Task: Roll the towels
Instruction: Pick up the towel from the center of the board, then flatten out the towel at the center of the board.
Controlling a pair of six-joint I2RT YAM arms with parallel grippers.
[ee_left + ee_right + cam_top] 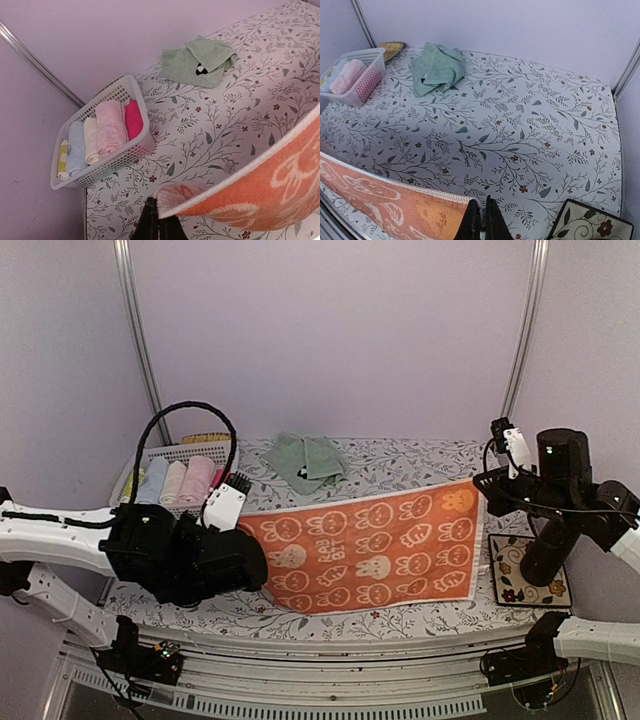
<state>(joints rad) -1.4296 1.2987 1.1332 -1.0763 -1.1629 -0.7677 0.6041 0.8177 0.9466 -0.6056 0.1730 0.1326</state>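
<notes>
Stretching away from the basket (170,453) to its right, the orange towel (370,550) lies with its long axis running left to right, the end farther from the basket angled a little toward the back wall. Each arm has one end: the left gripper (240,522) is clenched on the far corner nearest the basket, and the right gripper (482,483) is pinched shut on the far corner away from it, so neither arm is the nearer one and the cloth hangs taut between them. I judge that the next move turns on this shared far edge, which must go down flat before rolling can start. The green towel (308,460) sits crumpled just right of the basket, toward the back, apart from both grippers. The top view shows the whole orange cloth and its rabbit print. Only the wrist views show the held edge raised off the table, and all three views show rolled towels in the basket.
</notes>
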